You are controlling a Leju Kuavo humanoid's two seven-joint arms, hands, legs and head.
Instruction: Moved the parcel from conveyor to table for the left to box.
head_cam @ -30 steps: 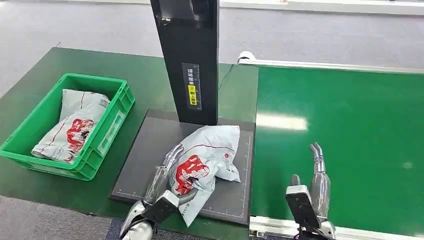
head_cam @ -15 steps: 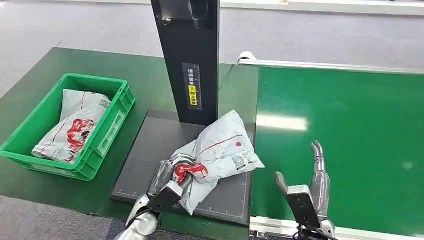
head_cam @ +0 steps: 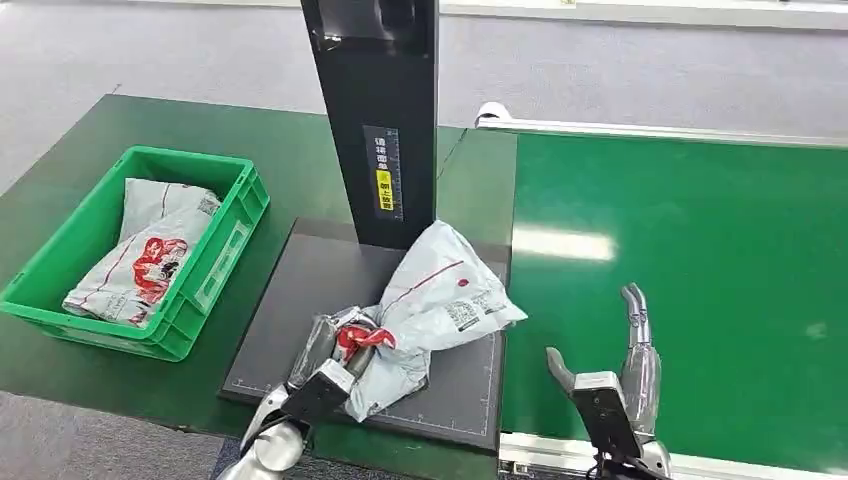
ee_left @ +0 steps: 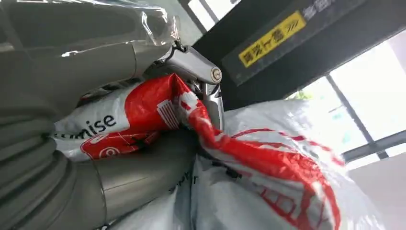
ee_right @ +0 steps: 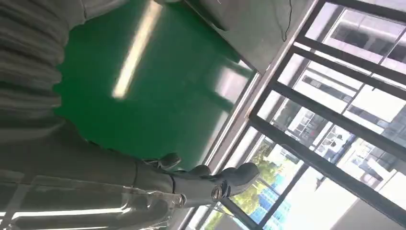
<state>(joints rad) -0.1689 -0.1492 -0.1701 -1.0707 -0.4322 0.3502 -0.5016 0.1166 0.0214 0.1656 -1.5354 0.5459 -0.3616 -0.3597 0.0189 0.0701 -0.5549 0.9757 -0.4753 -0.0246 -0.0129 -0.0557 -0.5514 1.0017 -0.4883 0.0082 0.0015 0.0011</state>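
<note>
The left hand (head_cam: 335, 350) is squeezing its fingers (ee_left: 196, 64) around the red end of the crinkly grey plastic parcel (head_cam: 435, 300), which is lying on the flat black pad (head_cam: 290, 300) of the table. The left wrist view is showing that tight pinch up close, while the head view is showing the right hand (head_cam: 620, 370) with fingers apart, holding nothing, over the green conveyor belt (head_cam: 700, 230). A tall black post (head_cam: 375, 110) is standing just behind the parcel, and a green plastic box (head_cam: 215, 250) holding another grey bag (head_cam: 145, 255) is sitting to the left.

A black post (head_cam: 375, 120) rises behind a dark mat (head_cam: 300, 290).
</note>
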